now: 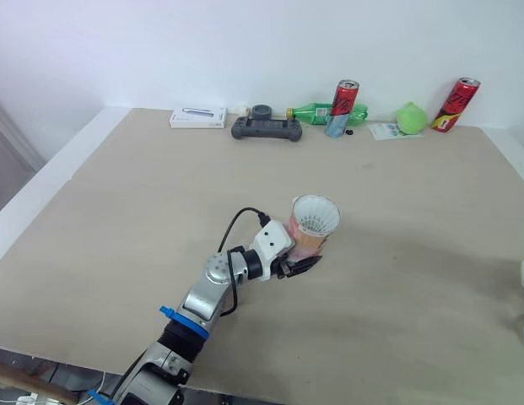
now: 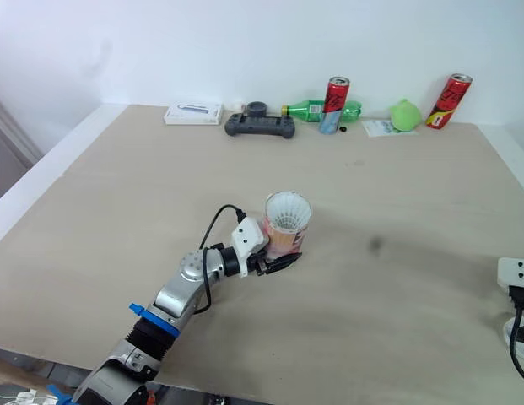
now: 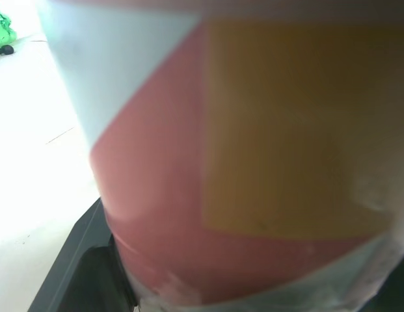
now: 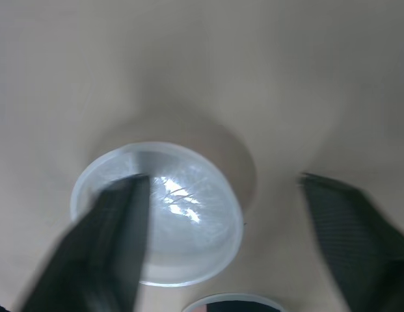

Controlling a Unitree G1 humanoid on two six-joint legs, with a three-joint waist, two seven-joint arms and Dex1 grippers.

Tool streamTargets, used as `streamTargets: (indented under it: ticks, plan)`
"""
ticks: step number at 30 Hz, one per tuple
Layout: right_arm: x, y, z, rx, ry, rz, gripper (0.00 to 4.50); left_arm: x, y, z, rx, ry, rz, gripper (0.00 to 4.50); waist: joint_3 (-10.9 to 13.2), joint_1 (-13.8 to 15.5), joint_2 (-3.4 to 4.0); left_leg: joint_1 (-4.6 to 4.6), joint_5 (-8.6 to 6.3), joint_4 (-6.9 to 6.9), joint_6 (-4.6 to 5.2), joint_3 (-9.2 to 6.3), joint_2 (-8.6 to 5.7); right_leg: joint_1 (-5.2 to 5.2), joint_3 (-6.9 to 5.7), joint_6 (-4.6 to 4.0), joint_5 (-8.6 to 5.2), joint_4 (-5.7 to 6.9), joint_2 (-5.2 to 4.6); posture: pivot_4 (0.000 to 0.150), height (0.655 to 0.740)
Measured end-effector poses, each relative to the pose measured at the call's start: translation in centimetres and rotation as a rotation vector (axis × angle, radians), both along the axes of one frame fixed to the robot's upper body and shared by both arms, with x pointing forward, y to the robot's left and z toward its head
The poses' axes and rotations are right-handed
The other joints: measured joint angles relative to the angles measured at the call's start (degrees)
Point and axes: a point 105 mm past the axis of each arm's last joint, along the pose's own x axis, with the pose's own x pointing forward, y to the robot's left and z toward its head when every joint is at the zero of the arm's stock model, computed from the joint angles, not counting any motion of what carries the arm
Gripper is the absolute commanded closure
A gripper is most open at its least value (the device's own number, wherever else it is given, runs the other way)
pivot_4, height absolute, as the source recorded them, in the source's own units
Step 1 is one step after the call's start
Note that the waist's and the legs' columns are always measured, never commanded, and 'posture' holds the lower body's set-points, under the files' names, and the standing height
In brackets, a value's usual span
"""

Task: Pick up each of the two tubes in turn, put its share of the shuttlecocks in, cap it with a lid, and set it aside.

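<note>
Gripping the red-and-white tube (image 1: 306,243) low on its side, the left gripper (image 1: 305,262) is closed around it, holding it upright near the middle of the table (image 1: 118,211). A white shuttlecock (image 1: 316,216) sits in the tube's open mouth, feather skirt down below the rim. The right gripper (image 4: 221,185) hangs with fingers spread wide over a clear lid (image 4: 182,218) lying flat on the table; the rim of a second lid (image 4: 231,301) lies just beside it
</note>
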Motion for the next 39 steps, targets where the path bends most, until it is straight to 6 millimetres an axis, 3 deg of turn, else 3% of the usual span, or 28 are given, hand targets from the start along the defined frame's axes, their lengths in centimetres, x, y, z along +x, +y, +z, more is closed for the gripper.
streamTargets:
  ticks: [5,14,16,19,20,21,23,24,27,28,32,34,39]
  plan:
    - [-0.1,-0.2,-0.1,-0.002,-0.003,-0.019,4.38,0.2,0.1,0.1,0.003,-0.006,0.007,1.52,0.0,0.0,-0.16,0.0,0.01,0.05,0.0,0.02,0.01,0.01,0.01,-0.01,0.08,0.0,-0.01,0.15,0.74]
    - [0.1,0.4,-0.1,0.049,-0.017,-0.012,4.46,0.7,0.4,0.2,0.026,-0.02,0.013,1.52,-0.01,-0.14,-0.27,0.06,0.01,0.04,0.0,0.04,0.19,0.0,0.04,-0.11,0.13,0.0,0.17,0.15,0.74]
    - [1.5,2.2,0.7,0.11,-0.055,0.066,4.46,0.8,0.6,0.1,0.035,-0.017,0.014,1.52,-0.03,-0.43,-0.2,0.16,0.01,0.03,0.0,0.16,0.24,0.01,0.15,-0.13,0.18,0.01,0.22,0.15,0.74]
    - [4.1,6.6,3.1,0.185,-0.156,0.22,4.46,1.0,0.5,0.3,0.028,-0.015,0.015,1.52,0.06,-0.55,0.09,0.26,0.03,0.01,-0.03,0.25,0.26,0.0,0.28,-0.1,0.2,0.13,0.24,0.15,0.74]
    - [5.7,10.8,6.0,0.249,-0.256,0.352,4.46,1.2,0.4,0.0,0.019,0.01,0.024,1.52,0.06,-0.66,0.26,0.3,0.04,0.0,-0.05,0.33,0.27,-0.04,0.37,-0.08,0.21,0.17,0.25,0.15,0.74]
    - [5.8,11.1,6.2,0.252,-0.264,0.361,4.46,1.2,0.3,0.0,0.017,0.012,0.024,1.52,0.04,-0.7,0.31,0.35,0.03,-0.01,-0.06,0.33,0.27,-0.01,0.38,-0.09,0.21,0.19,0.27,0.15,0.74]
    - [6.5,15.0,9.5,0.317,-0.356,0.452,4.46,1.1,-0.1,0.2,-0.016,0.027,0.019,1.52,0.14,-0.21,0.12,0.27,0.07,0.0,-0.16,0.13,0.32,-0.04,0.17,-0.13,0.18,0.18,0.3,0.15,0.74]
    - [7.0,18.0,11.3,0.388,-0.417,0.525,4.46,1.4,0.3,0.0,-0.022,0.045,0.035,1.52,0.14,-0.29,0.12,0.25,0.06,0.0,-0.18,0.15,0.33,-0.07,0.19,-0.13,0.18,0.16,0.3,0.15,0.74]
    - [7.7,24.0,14.9,0.532,-0.548,0.686,4.46,1.4,0.0,-0.2,-0.046,0.069,0.037,1.52,0.16,-0.27,0.08,0.14,0.03,-0.01,-0.19,0.17,0.33,-0.15,0.14,-0.13,0.18,0.09,0.26,0.15,0.74]
    - [7.7,24.6,15.3,0.542,-0.561,0.704,4.46,1.4,-0.2,-0.2,-0.05,0.072,0.034,1.52,0.15,-0.18,0.09,0.08,0.03,-0.01,-0.19,0.16,0.33,-0.19,0.13,-0.13,0.18,0.09,0.26,0.15,0.74]
    - [8.8,30.2,18.1,0.631,-0.663,0.87,4.46,1.3,-0.4,-0.3,-0.052,0.063,0.021,1.52,0.12,0.13,-0.06,-0.31,0.03,0.02,-0.16,0.12,0.31,-0.49,0.11,-0.11,0.2,0.07,0.23,0.15,0.74]
    - [9.2,31.8,18.7,0.635,-0.679,0.924,4.46,1.2,-0.5,-0.4,-0.04,0.059,0.015,1.52,0.11,0.22,-0.08,-0.35,0.03,0.02,-0.14,0.14,0.29,-0.52,0.09,-0.1,0.21,0.07,0.19,0.15,0.74]
    - [10.2,33.6,18.2,0.595,-0.675,0.997,4.46,1.4,-0.7,-0.6,-0.026,0.052,0.013,1.52,-0.02,0.33,-0.37,-0.36,0.04,0.08,-0.12,0.09,0.26,-0.47,-0.07,-0.12,0.25,0.05,0.06,0.15,0.74]
